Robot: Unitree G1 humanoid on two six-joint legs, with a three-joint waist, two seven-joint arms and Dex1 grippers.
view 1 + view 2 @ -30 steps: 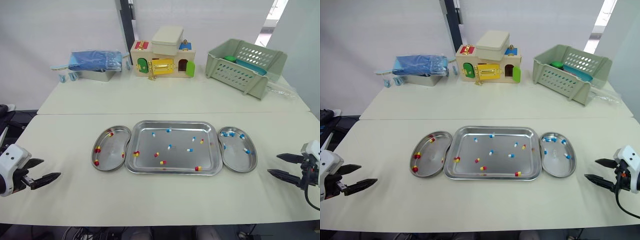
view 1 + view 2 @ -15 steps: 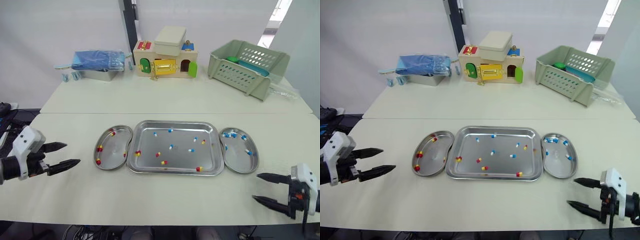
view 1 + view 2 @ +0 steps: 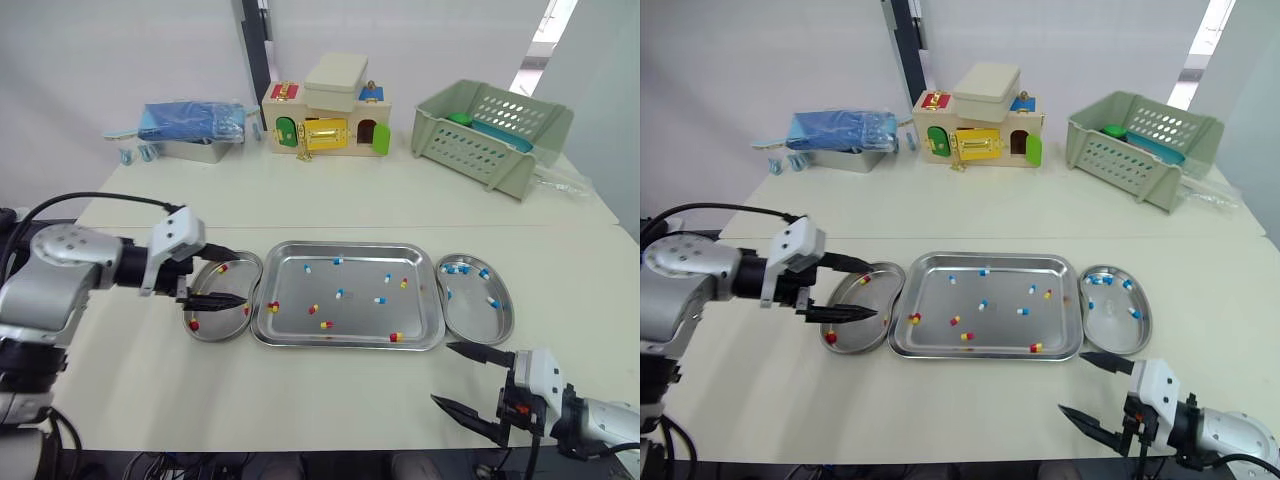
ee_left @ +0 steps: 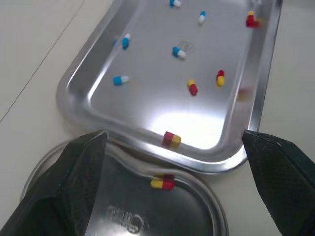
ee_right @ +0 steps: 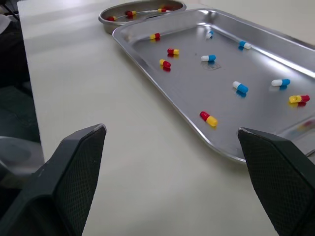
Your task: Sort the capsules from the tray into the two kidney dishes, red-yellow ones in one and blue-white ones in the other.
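Your left gripper [image 3: 240, 279] hovers over the left kidney dish [image 3: 222, 318], fingers [image 3: 220, 299] spread and empty; that dish holds a few red-yellow capsules. The tray [image 3: 345, 345] in the middle holds about a dozen mixed capsules [image 3: 325, 324] left to sort. The right kidney dish [image 3: 478, 325] holds several blue-white ones. Your right gripper [image 3: 440, 372] hangs open and empty, low over the tabletop [image 3: 300, 400].

- The left gripper [image 3: 222, 279] points inward towards the right one, wrist tilted down, its two black fingers spread wide apart.
- The right gripper [image 3: 445, 373] is low and points inward, fingers likewise spread wide.
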